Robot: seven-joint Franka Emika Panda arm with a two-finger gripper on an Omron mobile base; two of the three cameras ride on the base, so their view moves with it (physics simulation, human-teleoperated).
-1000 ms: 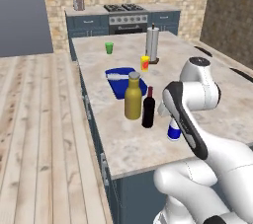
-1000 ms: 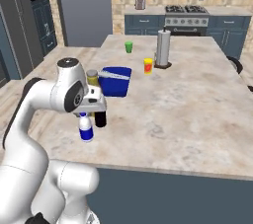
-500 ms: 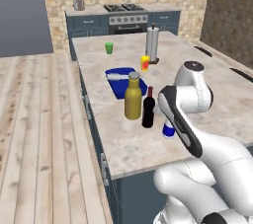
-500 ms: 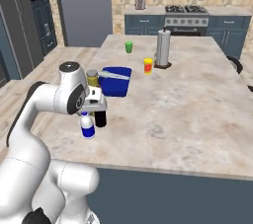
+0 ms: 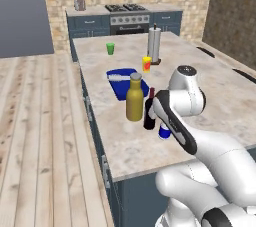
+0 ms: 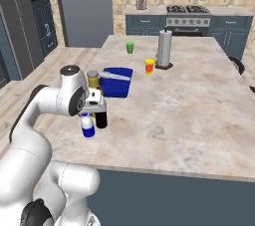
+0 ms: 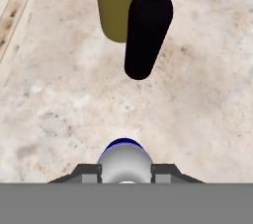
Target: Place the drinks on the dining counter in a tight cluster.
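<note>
Three drinks stand close together on the dining counter (image 5: 125,146) near its left edge. The tall mustard-yellow bottle (image 5: 134,98) and the dark wine bottle (image 5: 149,112) are side by side. The small blue-labelled bottle (image 5: 164,132) is just right of the wine bottle, with a narrow gap. My gripper (image 6: 88,115) is shut on that small bottle (image 6: 87,127) at its white upper part, coming down from above. In the hand view my gripper (image 7: 127,172) pinches the white upper part, with the wine bottle (image 7: 146,30) and the yellow bottle (image 7: 116,6) just beyond it.
Behind the bottles is a flat blue board (image 5: 122,81) with a white utensil on it. Farther back stand a yellow cup (image 5: 146,64), a green cup (image 5: 110,48) and a paper towel roll on a stand. The counter's left edge drops to wooden floor (image 5: 45,136).
My gripper has carried the small bottle sideways toward the wine bottle, narrowing the gap. The other two bottles have not moved.
</note>
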